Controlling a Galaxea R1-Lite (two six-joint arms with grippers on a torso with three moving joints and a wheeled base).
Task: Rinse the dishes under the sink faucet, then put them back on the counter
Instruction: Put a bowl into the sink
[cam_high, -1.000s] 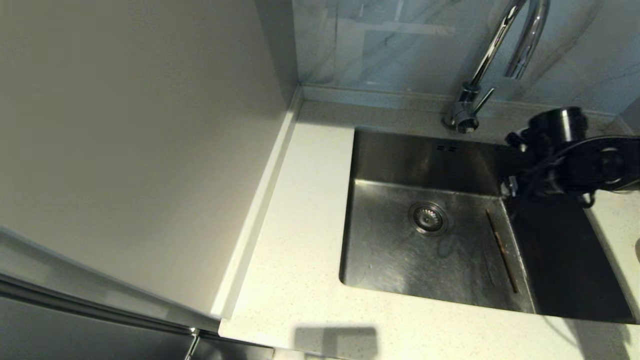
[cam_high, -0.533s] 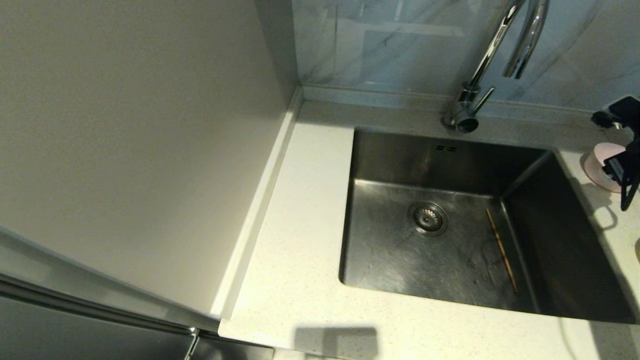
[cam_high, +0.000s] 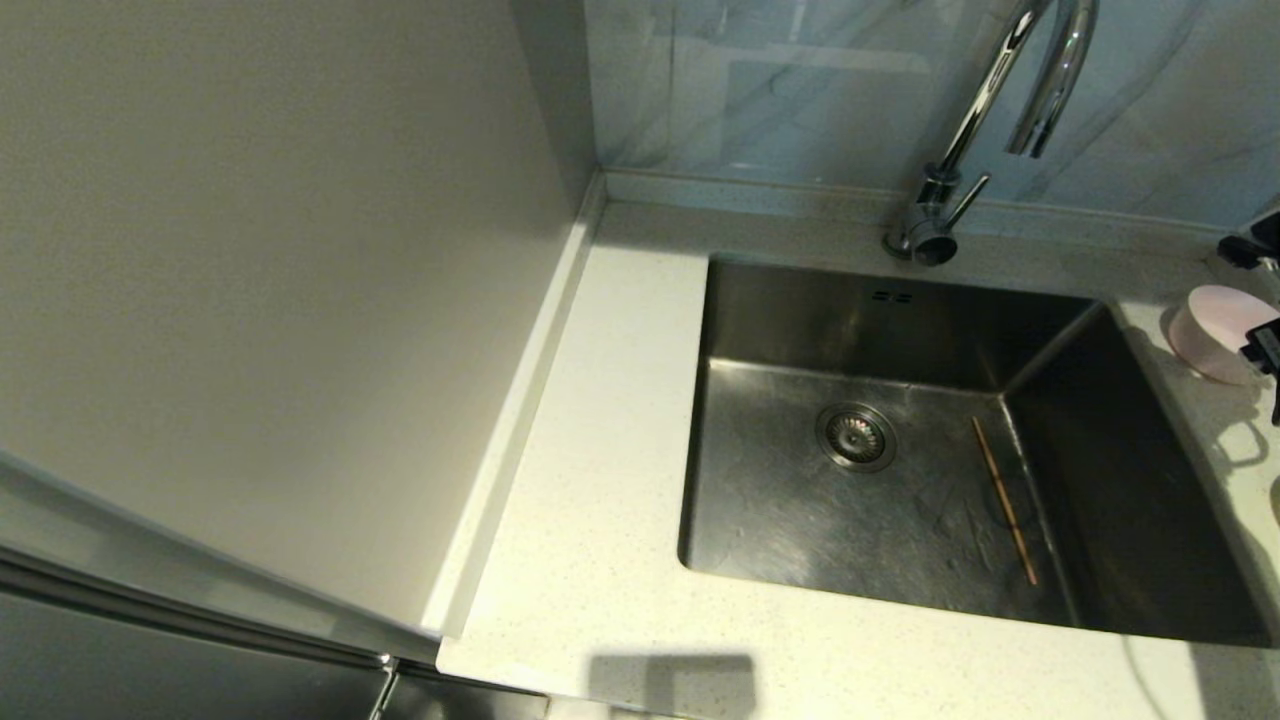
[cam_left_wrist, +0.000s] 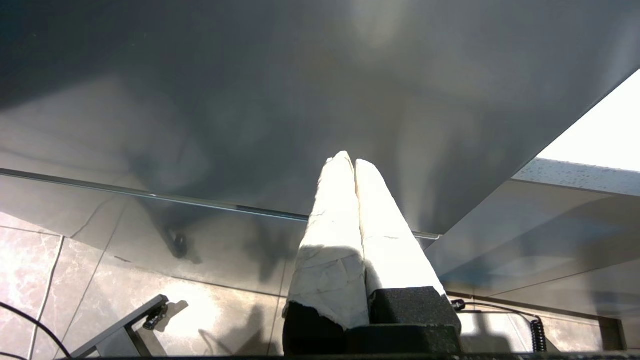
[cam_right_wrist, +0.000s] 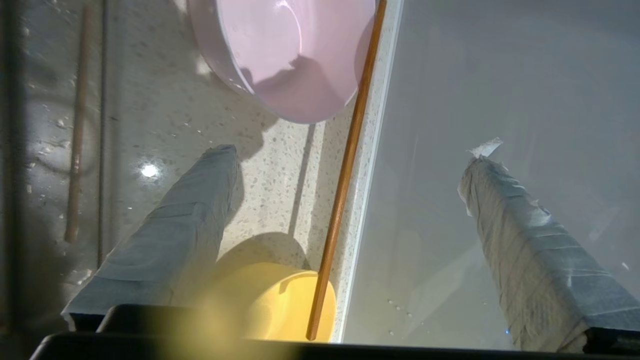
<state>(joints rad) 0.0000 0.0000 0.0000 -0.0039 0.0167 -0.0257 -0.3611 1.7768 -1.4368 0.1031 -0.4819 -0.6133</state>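
Right wrist view: open right tool (cam_right_wrist: 350, 155) above counter (cam_right_wrist: 280, 165).

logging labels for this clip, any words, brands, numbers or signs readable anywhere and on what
None: no readable text shows in any view.
pink bowl: plain, no mark.
yellow bowl: plain, partly hidden.
faucet: bare chrome, no brand visible.
sink: only two overflow slots, no lettering.
counter: speckles only.
chopstick in the sink: unmarked.
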